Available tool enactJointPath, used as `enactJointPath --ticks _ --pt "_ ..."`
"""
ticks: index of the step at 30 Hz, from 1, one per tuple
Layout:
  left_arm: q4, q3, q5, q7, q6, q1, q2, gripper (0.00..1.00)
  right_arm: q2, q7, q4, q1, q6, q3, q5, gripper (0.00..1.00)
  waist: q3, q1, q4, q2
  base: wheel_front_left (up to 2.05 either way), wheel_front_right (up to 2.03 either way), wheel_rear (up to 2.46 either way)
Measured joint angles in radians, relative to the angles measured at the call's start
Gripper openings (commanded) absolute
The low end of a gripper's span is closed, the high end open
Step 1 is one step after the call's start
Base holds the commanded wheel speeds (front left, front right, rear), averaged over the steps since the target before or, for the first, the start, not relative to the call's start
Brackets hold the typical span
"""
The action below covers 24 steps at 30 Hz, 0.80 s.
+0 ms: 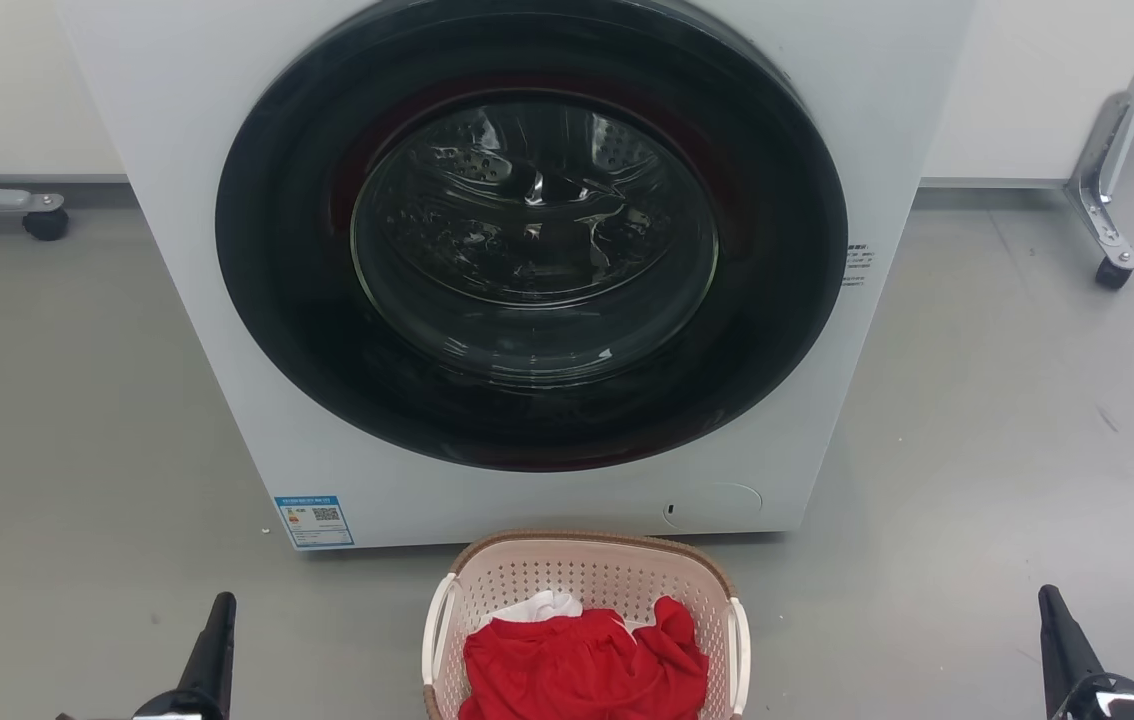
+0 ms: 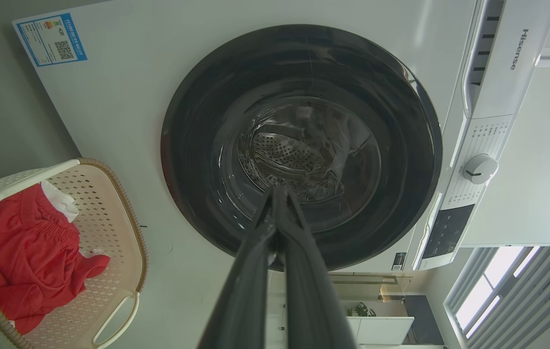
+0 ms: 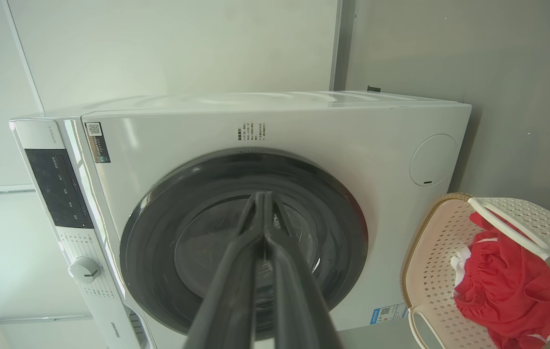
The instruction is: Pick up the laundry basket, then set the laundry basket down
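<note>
The laundry basket (image 1: 587, 575), pale pink-beige with a brown rim and white side handles, stands on the floor at the bottom centre of the head view, right in front of the washer. Red and white clothes lie inside it. The basket (image 2: 110, 242) sits at the left in the left wrist view, and the basket (image 3: 430, 276) at the lower right in the right wrist view. My left gripper (image 1: 219, 610) is well left of the basket and shut (image 2: 277, 191), holding nothing. Far to the basket's right, my right gripper (image 1: 1049, 600) is also shut (image 3: 261, 196) and empty.
A white front-loading washer (image 1: 197, 250) with a dark round door (image 1: 532, 235), closed, stands just behind the basket. Wheeled metal stand legs rest on the grey floor at the far left (image 1: 45, 222) and far right (image 1: 1112, 270). Open floor lies on both sides of the basket.
</note>
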Motion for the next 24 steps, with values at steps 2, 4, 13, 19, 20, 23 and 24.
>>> enactJointPath --ticks 2,4,13,19,20,23,24 --pt "0.0 0.0 0.0 0.0 0.0 0.0 0.0 0.0 0.0 0.0 0.0 0.0 0.0 0.0 0.0 0.0 0.0 0.0 0.0 0.0 0.0 0.0 0.0" --pt "0.004 -0.001 0.0 0.0 0.001 0.002 0.0 0.0 0.001 0.0 0.004 0.001 0.0 0.001 -0.001 0.0 0.0 0.0 0.0 -0.0001 0.0 0.0 0.0" --pt "0.055 -0.021 0.002 -0.011 0.002 0.062 -0.014 1.0 0.023 -0.011 0.058 0.053 -0.006 0.022 -0.001 1.0 0.0 0.0 0.0 0.0 0.0 0.0 0.0" --pt "0.042 -0.042 0.032 -0.034 0.01 0.062 -0.014 1.0 0.023 -0.035 0.057 0.053 -0.006 0.045 -0.005 1.0 -0.001 -0.0001 0.001 0.0 0.0 0.0 0.0" --pt "0.04 -0.044 0.042 -0.037 0.011 0.062 -0.014 1.0 0.023 -0.037 0.057 0.053 -0.006 0.047 -0.011 1.0 -0.001 0.0 0.001 0.0 0.0 0.0 0.0" --pt "0.03 -0.055 0.067 -0.049 0.019 0.062 -0.014 1.0 0.023 -0.046 0.053 0.053 -0.009 0.056 -0.026 1.0 -0.001 0.0 0.001 0.0 0.0 0.0 0.0" --pt "0.028 -0.06 0.075 -0.054 0.022 0.062 -0.014 1.0 0.022 -0.053 0.051 0.053 -0.015 0.061 -0.033 1.0 -0.001 0.0 0.001 0.0 0.0 0.0 0.0"
